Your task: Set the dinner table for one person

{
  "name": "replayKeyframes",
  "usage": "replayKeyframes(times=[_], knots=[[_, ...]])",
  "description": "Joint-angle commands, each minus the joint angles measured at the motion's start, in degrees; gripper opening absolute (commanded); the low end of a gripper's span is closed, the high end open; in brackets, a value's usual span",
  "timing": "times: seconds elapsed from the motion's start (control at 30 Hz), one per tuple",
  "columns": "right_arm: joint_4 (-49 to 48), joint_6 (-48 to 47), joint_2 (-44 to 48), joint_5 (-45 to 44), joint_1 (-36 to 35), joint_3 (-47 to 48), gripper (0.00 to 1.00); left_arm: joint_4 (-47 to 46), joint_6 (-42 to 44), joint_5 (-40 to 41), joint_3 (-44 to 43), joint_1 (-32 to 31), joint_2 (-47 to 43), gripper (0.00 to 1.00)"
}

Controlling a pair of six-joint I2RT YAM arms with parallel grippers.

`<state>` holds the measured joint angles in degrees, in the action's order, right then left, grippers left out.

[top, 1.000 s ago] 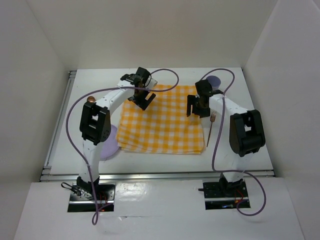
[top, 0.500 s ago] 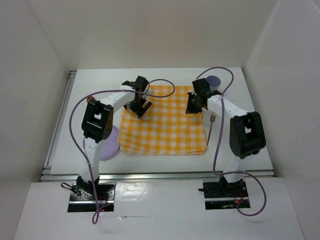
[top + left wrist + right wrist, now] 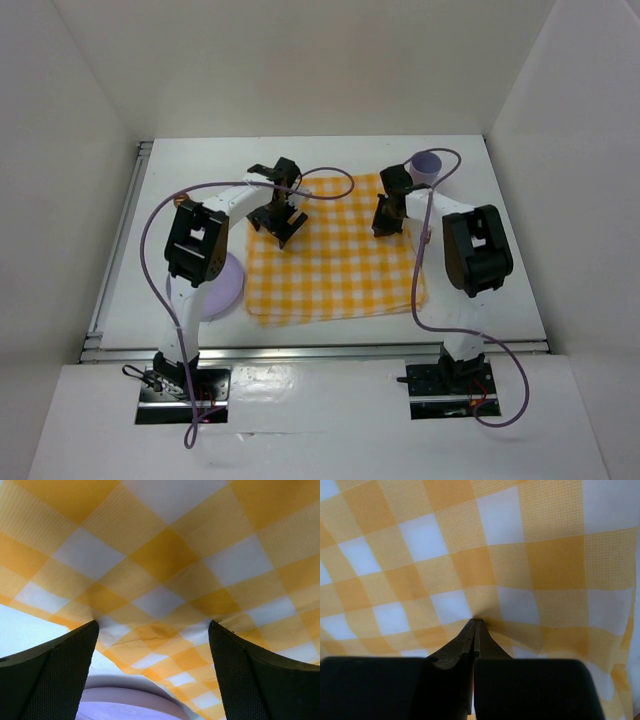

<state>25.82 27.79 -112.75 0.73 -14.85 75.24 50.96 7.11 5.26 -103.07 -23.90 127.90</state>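
A yellow-and-white checked cloth [image 3: 335, 255] lies spread on the white dinner table [image 3: 505, 215]. My left gripper [image 3: 278, 215] hovers over the cloth's far left part. It is open, and in the left wrist view its fingers [image 3: 60, 665] straddle the cloth's edge [image 3: 165, 565] with nothing between them. My right gripper [image 3: 388, 215] is at the cloth's far right part. In the right wrist view it [image 3: 476, 622] is shut, and the cloth [image 3: 485, 550] puckers at its tips.
A purple plate [image 3: 225, 285] lies at the cloth's left edge by the left arm, its rim [image 3: 130, 702] also showing in the left wrist view. A purple cup [image 3: 427, 164] stands just beyond the right gripper. A metal rail [image 3: 115, 250] runs along the table's left side.
The right gripper has shut on the cloth. The cloth now spreads wider toward the near side and right, over where the fork lay. Both grippers shifted slightly.
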Motion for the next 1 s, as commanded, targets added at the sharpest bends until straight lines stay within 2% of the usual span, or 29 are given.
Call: replayKeyframes(times=[0.0,0.1,0.13,0.27,0.4,0.57,0.63,0.77,0.9,0.97], knots=[[1.51,2.26,3.58,-2.14,0.70,-3.34,0.00,-3.14,-1.58,2.99,1.01,-0.53,2.27,0.97],[0.11,4.37,6.74,-1.53,0.70,-7.55,0.00,-3.76,-1.58,4.85,0.50,1.74,2.88,0.97],[-0.68,4.99,7.62,-1.52,0.70,-10.26,0.00,-1.33,-2.97,4.85,-1.59,2.54,3.49,0.97],[-3.59,2.54,9.65,1.28,0.70,-12.84,0.00,1.25,-3.77,1.08,-2.23,4.30,2.02,0.96],[-3.59,-2.74,9.65,4.19,0.00,-8.11,0.00,1.86,-3.77,-2.18,-5.37,4.30,-4.05,0.96],[-2.97,-5.20,8.08,-0.02,-3.42,3.56,0.00,5.11,-4.30,-2.71,-15.66,4.30,-5.38,0.96],[-2.36,-5.20,5.11,-0.03,-3.96,7.36,0.00,6.08,-4.30,-2.71,-15.67,4.30,-5.38,0.96],[-0.96,-5.73,-3.42,-0.03,-5.53,16.23,0.00,5.83,-4.30,-4.73,-9.37,4.30,-6.87,0.96],[1.16,-3.72,-13.36,-1.52,-5.54,26.33,0.00,4.07,-4.92,-7.44,1.17,4.30,-9.33,0.94],[1.08,-3.71,-17.13,-0.39,-5.54,28.46,0.00,3.02,-4.92,-8.07,5.05,3.77,-11.69,0.94]])
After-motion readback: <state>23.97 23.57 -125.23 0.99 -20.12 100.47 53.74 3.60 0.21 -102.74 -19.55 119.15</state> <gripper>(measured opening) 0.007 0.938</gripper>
